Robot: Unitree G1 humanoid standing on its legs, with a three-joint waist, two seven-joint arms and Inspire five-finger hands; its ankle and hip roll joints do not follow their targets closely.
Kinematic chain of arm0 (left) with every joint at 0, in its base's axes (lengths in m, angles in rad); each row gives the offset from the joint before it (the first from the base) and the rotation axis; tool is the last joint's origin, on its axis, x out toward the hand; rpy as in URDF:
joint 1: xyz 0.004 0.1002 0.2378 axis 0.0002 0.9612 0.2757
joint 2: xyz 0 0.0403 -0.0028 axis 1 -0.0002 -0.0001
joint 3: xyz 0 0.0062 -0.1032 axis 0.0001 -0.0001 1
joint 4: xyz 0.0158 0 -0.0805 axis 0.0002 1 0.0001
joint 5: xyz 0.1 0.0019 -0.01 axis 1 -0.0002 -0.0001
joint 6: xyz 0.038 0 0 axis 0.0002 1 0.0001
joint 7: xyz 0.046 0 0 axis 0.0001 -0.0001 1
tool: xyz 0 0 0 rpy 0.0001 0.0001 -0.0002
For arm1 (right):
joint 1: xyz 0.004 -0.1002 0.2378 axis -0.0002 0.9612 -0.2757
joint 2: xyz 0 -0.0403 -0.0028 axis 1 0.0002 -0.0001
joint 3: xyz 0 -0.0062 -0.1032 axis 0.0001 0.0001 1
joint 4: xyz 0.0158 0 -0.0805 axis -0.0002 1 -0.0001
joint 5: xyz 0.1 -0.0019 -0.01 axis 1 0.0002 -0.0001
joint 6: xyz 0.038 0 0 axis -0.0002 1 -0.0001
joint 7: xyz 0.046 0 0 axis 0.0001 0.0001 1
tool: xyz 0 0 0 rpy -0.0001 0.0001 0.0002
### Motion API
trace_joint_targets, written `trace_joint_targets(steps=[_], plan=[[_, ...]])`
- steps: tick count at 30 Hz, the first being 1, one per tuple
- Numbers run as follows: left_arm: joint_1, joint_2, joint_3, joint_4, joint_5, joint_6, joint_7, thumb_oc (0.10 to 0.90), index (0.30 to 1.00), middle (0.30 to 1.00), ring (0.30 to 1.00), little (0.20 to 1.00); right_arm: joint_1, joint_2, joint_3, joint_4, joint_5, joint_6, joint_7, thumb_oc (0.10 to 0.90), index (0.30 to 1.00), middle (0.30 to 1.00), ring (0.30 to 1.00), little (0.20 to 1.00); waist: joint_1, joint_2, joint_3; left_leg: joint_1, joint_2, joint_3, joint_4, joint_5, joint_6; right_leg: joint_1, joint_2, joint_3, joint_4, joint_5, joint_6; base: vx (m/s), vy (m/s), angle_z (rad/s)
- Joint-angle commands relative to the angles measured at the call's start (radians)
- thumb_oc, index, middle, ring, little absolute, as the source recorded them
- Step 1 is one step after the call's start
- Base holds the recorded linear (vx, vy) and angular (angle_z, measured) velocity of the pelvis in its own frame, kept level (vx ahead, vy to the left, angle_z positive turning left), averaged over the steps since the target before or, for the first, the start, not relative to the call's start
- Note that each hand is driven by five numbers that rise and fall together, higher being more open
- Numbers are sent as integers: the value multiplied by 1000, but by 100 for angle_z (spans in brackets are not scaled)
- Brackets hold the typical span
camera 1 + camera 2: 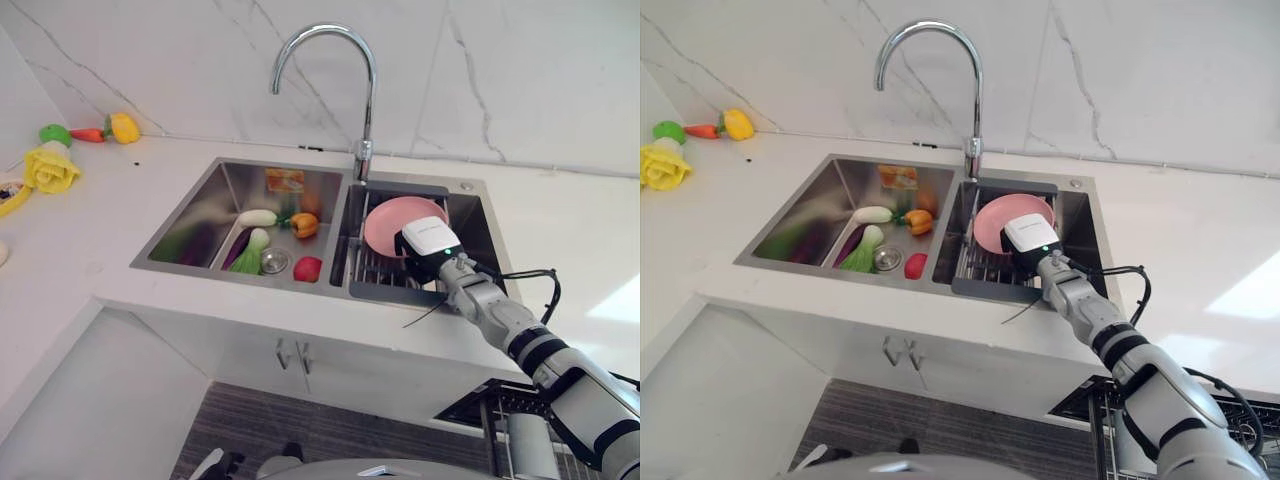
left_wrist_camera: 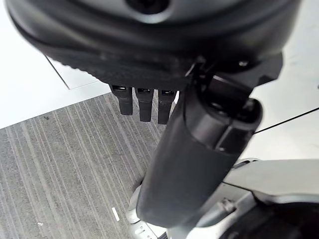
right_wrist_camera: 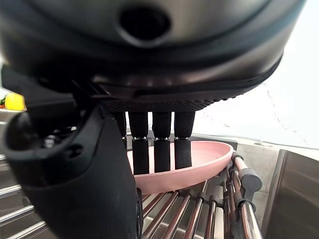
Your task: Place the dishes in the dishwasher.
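The right hand [image 1: 432, 243] reaches into the sink's right-hand basin, right of centre in the left eye view, and sits at the near edge of the pink plate [image 1: 393, 222]. In its wrist view the fingers [image 3: 160, 149] hang straight down in a row over the plate's [image 3: 199, 167] hollow, closing over the rim, with the thumb thick in the lower left. Whether the fingertips actually touch the plate I cannot tell. The plate lies tilted on a metal drying rack [image 1: 372, 268] set in that basin.

Just left of the rack, the other basin holds toy vegetables: a white one [image 1: 257, 217], an orange pepper [image 1: 304, 224], a leafy green one [image 1: 250, 254] and a red piece [image 1: 308, 268] near the drain. The curved faucet [image 1: 352, 70] rises behind the divide. In the upper left of the frame, a yellow flower [image 1: 49, 168] and more toy produce [image 1: 105, 129] rest on the white counter [image 1: 110, 220].

The left hand [image 2: 144, 102] hangs over grey striped flooring [image 2: 65, 169], fingers straight and holding nothing.
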Motion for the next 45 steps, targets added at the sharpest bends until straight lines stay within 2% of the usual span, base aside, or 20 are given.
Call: trace_joint_targets(steps=[1, 5, 15, 19, 24, 30, 31, 36, 37, 38, 39, 41, 42, 44, 45], plan=[[-71, 45, -94, 11, 40, -16, 25, 800, 900, 900, 900, 900, -217, 13, -52, 1, 28, 38, -106, 400, 300, 300, 300, 300, 57, -12, -16, 34, 85, 4, 14, -100, -54, 5, -84, 15, 12, -79, 57, 0, 0, 0], [-72, 45, -89, 9, 42, -9, 29, 800, 900, 900, 900, 900, -212, 6, -78, -56, 50, 35, -114, 400, 300, 300, 300, 300, 50, -15, -19, 44, 86, 11, 14, -104, -53, 8, -84, 22, 12, -79, 56, 0, 0, 0], [-81, 34, -56, 22, 44, 13, 45, 800, 900, 900, 900, 900, -151, -46, -219, -346, 138, 12, -145, 400, 300, 300, 300, 300, 7, -16, -32, 88, 91, 52, 20, -124, -47, 13, -86, 50, 15, -75, 57, -9, 3, -14], [-71, 19, -29, 24, 31, 23, 50, 800, 900, 900, 900, 900, -58, -79, -333, -522, 178, -5, -155, 400, 300, 300, 300, 300, -24, -14, -40, 107, 92, 76, 30, -137, -43, 12, -86, 68, 17, -69, 57, -23, 13, -16], [-65, 16, -26, 12, 32, 24, 49, 800, 900, 900, 900, 900, -3, -86, -393, -590, 193, -9, -166, 400, 300, 300, 300, 300, -34, -13, -44, 118, 89, 90, 29, -143, -39, 10, -87, 78, 18, -65, 60, -11, 12, -20], [-65, 4, -14, 26, 39, 30, 55, 800, 900, 900, 900, 900, 95, -80, -520, -724, 232, -23, -208, 400, 300, 300, 300, 300, -69, -10, -43, 128, 87, 102, 30, -149, -36, 4, -89, 95, 19, -60, 61, -11, 10, -8], [-62, -5, -3, 33, 37, 36, 55, 800, 900, 900, 900, 900, 144, -71, -594, -784, 269, -30, -231, 400, 300, 300, 300, 300, -89, -8, -42, 131, 86, 105, 29, -151, -34, 1, -91, 103, 19, -58, 62, -12, 4, -9], [-58, -13, 18, 34, 25, 38, 50, 800, 900, 900, 900, 900, 231, -85, -709, -873, 299, -38, -239, 400, 300, 300, 300, 300, -111, -10, -47, 139, 82, 111, 31, -162, -31, -5, -90, 121, 18, -56, 66, -12, 6, -6], [-57, -20, 35, 43, 17, 37, 52, 800, 900, 900, 900, 900, 265, -93, -749, -909, 294, -48, -248, 400, 300, 300, 300, 300, -128, -15, -39, 130, 76, 128, 52, -161, -24, -23, -92, 127, 21, -42, 60, -2, 4, -9], [-57, -19, 34, 44, 17, 37, 52, 800, 900, 900, 900, 900, 268, -92, -751, -911, 294, -48, -247, 400, 300, 300, 300, 300, -126, -13, -45, 137, 79, 116, 49, -176, -28, -17, -87, 144, 19, -55, 66, -93, -4, -12], [-57, -18, 43, 40, 7, 37, 56, 800, 900, 900, 900, 900, 283, -100, -767, -925, 301, -51, -240, 400, 300, 300, 300, 300, -135, -18, -34, 120, 74, 121, 86, -173, -19, -33, -90, 151, 25, -40, 59, -54, -11, -29], [-65, -16, 55, 39, -21, 30, 61, 800, 900, 900, 900, 900, 301, -116, -781, -952, 309, -64, -223, 400, 300, 300, 300, 300, -141, -24, -12, 82, 62, 85, 164, -208, -11, -75, -94, 192, 70, -50, 56, -132, 29, -49], [-65, -17, 58, 30, -37, 28, 60, 800, 900, 900, 900, 900, 303, -128, -782, -964, 307, -68, -209, 400, 300, 300, 300, 300, -144, -25, -5, 69, 41, 46, 189, -231, -4, -110, -102, 217, 109, -56, 57, -129, 107, -79], [-73, -27, 73, 46, -83, 22, 64, 800, 900, 900, 900, 900, 288, -159, -764, -973, 301, -76, -179, 400, 300, 300, 300, 300, -151, -26, 16, 61, -38, -70, 200, -275, 21, -175, -107, 284, 173, -55, 62, -132, 150, -96], [-81, -36, 74, 58, -88, 22, 64, 800, 900, 900, 900, 900, 297, -174, -776, -981, 298, -76, -172, 400, 300, 300, 300, 300, -159, -26, 20, 53, -66, -92, 198, -279, 32, -201, -112, 304, 193, -49, 65, -123, 150, -105]])
